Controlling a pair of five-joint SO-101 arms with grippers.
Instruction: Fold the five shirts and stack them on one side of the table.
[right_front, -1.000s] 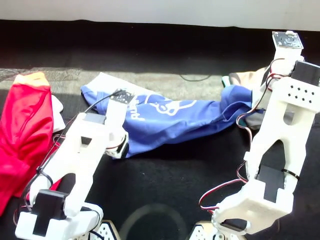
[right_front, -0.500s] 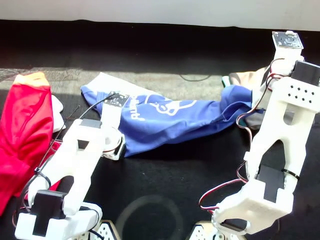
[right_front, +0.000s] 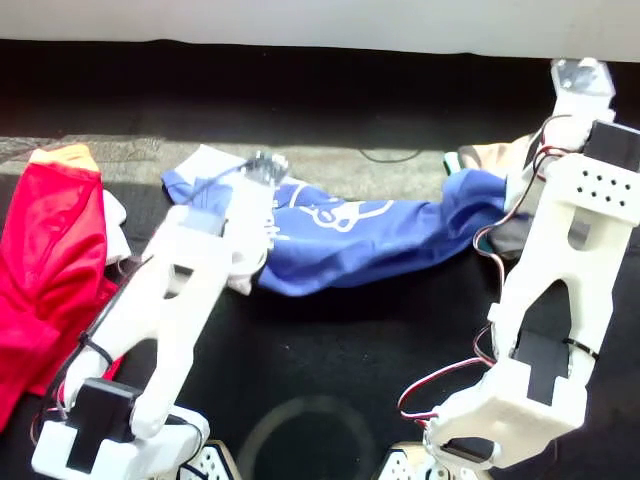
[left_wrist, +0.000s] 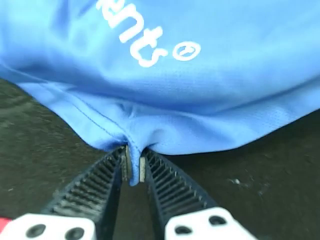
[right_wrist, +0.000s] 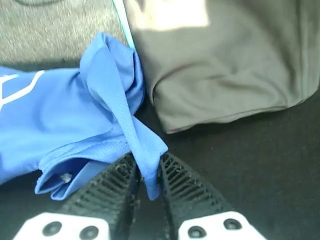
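Progress looks early: red shirt (right_front: 50, 250) lies heaped well left of the blue shirt (right_front: 350, 235), rumpled rather than squared, with white cloth (right_front: 113, 222) peeking out on its side nearest the blue shirt. That blue shirt is stretched long across the middle of the tabletop (right_front: 330, 340), unfolded, print up. Left jaws are pinched narrow on the hem near its left end. Right jaws are clamped on a bunched corner at its right end. Touching that right end is a grey shirt (right_wrist: 225, 65), fairly flat; whether it is folded I cannot tell. By my judgement no shirt is clearly folded, so nearly all the folding and the whole stack remain.
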